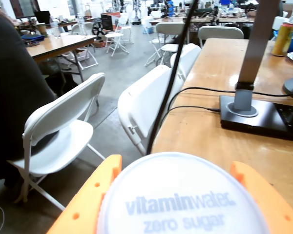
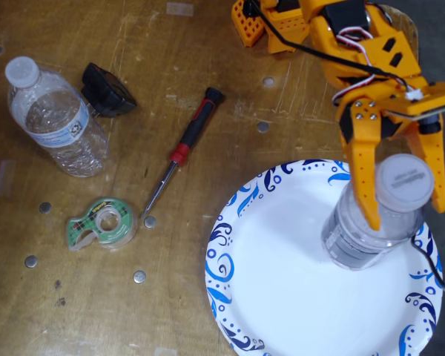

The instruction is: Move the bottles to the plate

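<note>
We hold our gripper (image 2: pixel 402 194) clamped on one water bottle (image 2: pixel 363 230) over the plate's (image 2: pixel 282 282) right side; next, release, then fetch the other bottle (image 2: pixel 55 119) near the table's top-left corner

Screwdriver (image 2: pixel 179 153): red-and-black, upper middle of the fixed view, lying diagonally.
Tape dispenser (image 2: pixel 101 224): green, lower left, just beside the screwdriver's tip.
Black object (image 2: pixel 107 90): upper left.
Chairs (image 1: pixel 63 131): white, folding, wrist view's left.
Lamp base (image 1: pixel 261 116): right.
</note>
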